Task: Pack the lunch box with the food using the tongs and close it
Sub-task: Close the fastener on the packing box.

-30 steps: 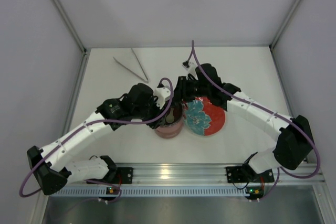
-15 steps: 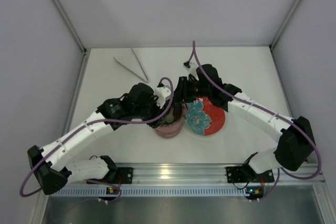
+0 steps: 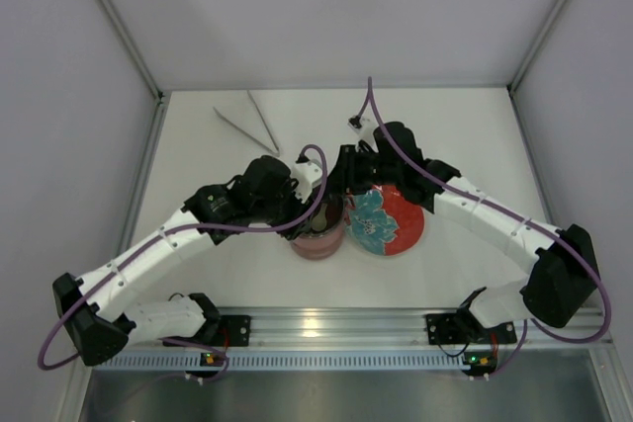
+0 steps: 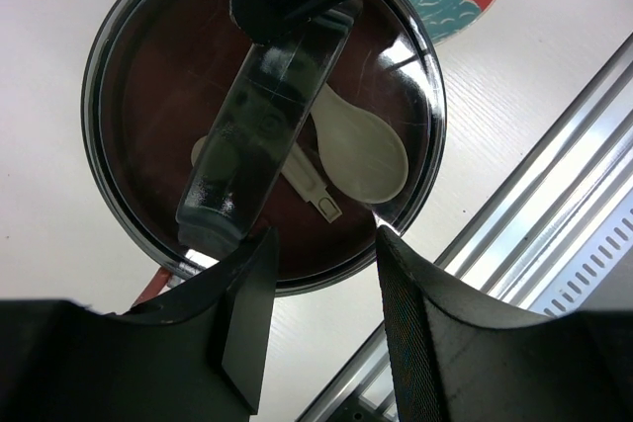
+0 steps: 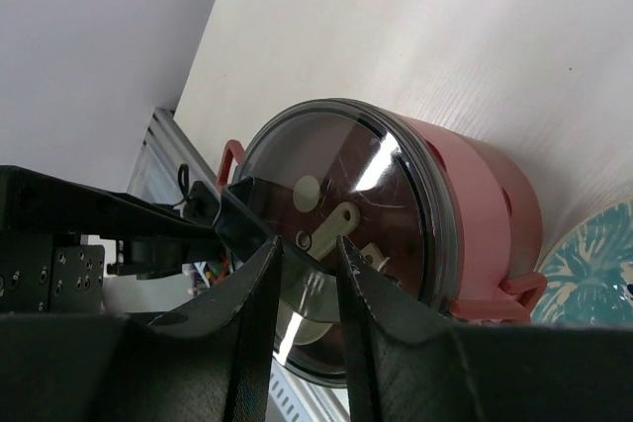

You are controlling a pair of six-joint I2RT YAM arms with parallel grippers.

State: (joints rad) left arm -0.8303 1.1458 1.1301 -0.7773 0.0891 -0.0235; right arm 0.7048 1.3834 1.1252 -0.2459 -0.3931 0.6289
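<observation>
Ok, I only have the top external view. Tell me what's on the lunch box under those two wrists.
Observer: A dark round lid covers it; the left wrist view shows a white spoon in that lid.
Operator: Report the left arm's grip.
Observer: The left gripper stands open at the lid's rim, nothing between its fingers.
Operator: Now describe the box's sides.
Observer: The right wrist view shows a small red side handle on the pink pot.

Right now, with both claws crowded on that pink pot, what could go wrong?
The right gripper seems to pinch the clear bar on the lid; a skewed pull could tilt it. The left gripper hovers close, so they may bump. The pot sits beside the red plate and could shove it.
</observation>
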